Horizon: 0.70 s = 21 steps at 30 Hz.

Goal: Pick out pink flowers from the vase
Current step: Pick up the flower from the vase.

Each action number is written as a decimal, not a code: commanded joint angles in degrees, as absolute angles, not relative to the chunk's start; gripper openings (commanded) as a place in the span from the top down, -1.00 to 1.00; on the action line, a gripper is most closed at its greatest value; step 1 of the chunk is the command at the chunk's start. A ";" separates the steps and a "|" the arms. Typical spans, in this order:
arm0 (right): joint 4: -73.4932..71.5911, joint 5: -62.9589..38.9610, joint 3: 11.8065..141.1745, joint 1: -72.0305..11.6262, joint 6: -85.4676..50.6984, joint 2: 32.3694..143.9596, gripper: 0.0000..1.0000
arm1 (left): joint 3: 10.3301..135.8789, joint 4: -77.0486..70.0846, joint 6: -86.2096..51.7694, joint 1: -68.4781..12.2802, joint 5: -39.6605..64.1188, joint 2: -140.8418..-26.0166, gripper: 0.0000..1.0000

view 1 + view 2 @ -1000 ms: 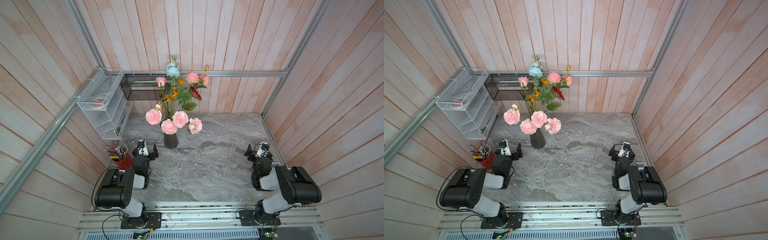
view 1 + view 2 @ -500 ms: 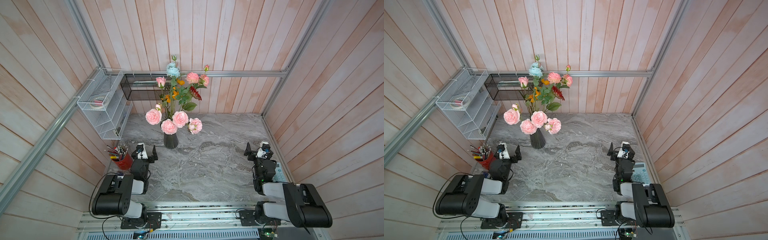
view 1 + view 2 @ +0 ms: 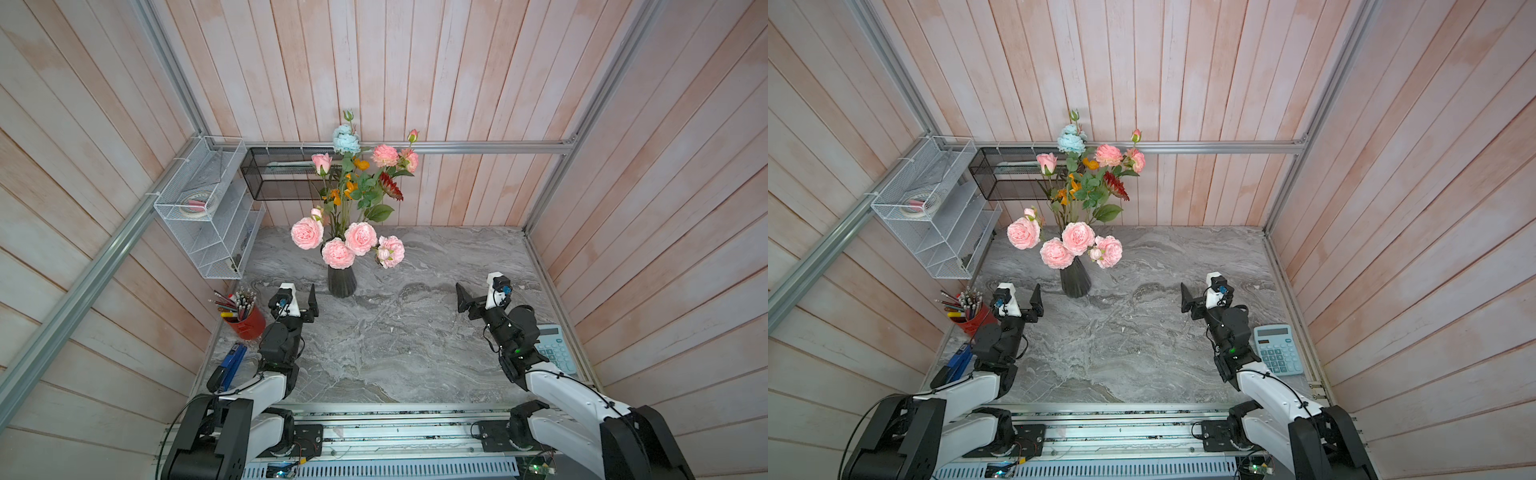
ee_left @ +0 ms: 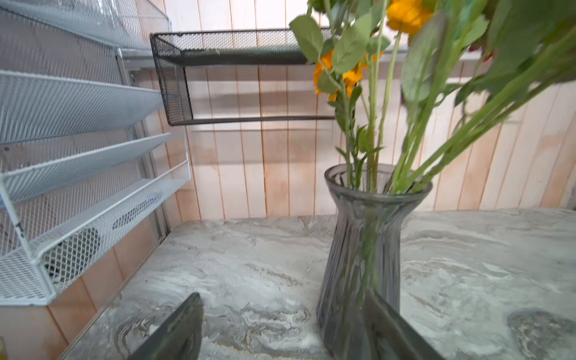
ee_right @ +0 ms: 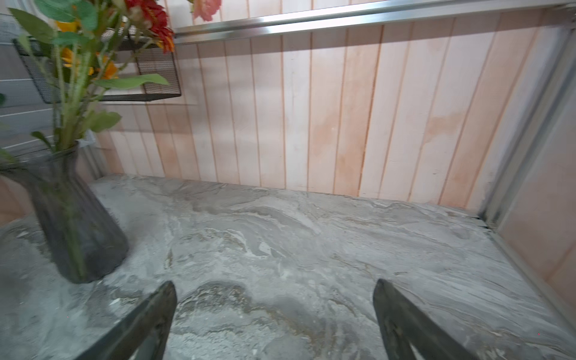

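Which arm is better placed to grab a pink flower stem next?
Likely left. The left gripper, jaws apart, is close beside the vase holding the pink flowers; the right gripper is farther off.

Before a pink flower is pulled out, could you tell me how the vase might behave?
The vase looks tip-prone: small under a tall, wide bouquet. It seems glass, so probably fragile and slippery. The pink flowers share its crowded mouth, so pulling one may drag it.
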State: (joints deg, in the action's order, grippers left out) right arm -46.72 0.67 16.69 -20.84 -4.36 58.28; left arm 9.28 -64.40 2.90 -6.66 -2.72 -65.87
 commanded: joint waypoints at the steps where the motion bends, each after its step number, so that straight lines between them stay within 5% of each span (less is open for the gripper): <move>1: -44.58 -1.20 18.20 -24.74 -6.55 56.33 -0.96 | 10.47 -63.89 4.74 -6.86 5.20 -65.03 -0.43; 7: -50.94 0.01 16.94 -32.97 -6.68 54.76 -0.96 | 9.99 -77.35 5.59 -6.08 18.56 -71.18 0.02; 21: -67.83 0.89 14.27 -43.12 -10.31 62.43 -0.96 | 20.03 -77.97 2.65 -5.03 25.38 -78.46 0.25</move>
State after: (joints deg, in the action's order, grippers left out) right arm -60.80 0.10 15.18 -42.04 -8.86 61.36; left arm 18.22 -77.62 3.68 -5.50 23.14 -76.73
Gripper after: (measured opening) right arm 0.982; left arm 0.383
